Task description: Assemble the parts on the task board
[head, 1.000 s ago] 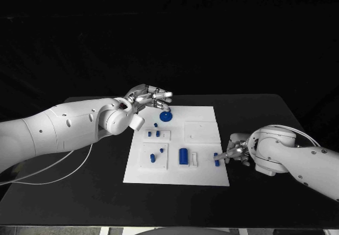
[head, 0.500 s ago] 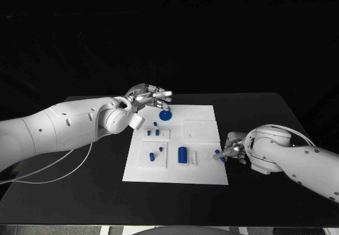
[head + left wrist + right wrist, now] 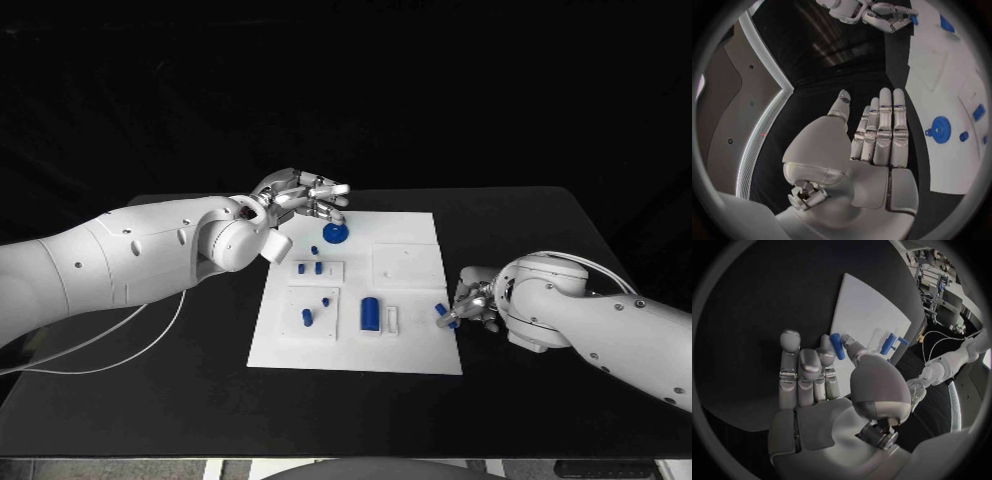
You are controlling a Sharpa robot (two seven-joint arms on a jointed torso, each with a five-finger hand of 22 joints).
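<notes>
Right hand (image 3: 470,303) has tilted a small blue peg (image 3: 446,316) above the task board (image 3: 410,350) since a sec ago, when peg was already held in its fingertips above board's right edge; peg now sits tilted, pinched betw. thumb and a finger at board's right edge; right wrist view shows same peg (image 3: 837,346) held at the fingertips, other fingers (image 3: 790,365) upright and close together, with board (image 3: 864,310) beyond. Left hand (image 3: 307,196) has barely moved; it hovers at board's far left corner, fingers extended and spread a little, holding nothing; left wrist view shows the hand (image 3: 873,150) flat and open, palm toward camera, beside the blue gear (image 3: 941,129); gear (image 3: 336,235) lies on board near far edge, just beside the left hand's fingertips; whether they touch it, cannot tell. On board: two small blue pieces (image 3: 309,268) on a raised white plate left of centre; a blue piece (image 3: 307,318) on another raised plate nearer the robot; a larger blue cylinder (image 3: 369,313) near the middle, next to a white block (image 3: 391,319); board rests on black table (image 3: 548,390). White cable (image 3: 101,350) trails over table's left side under left arm.
</notes>
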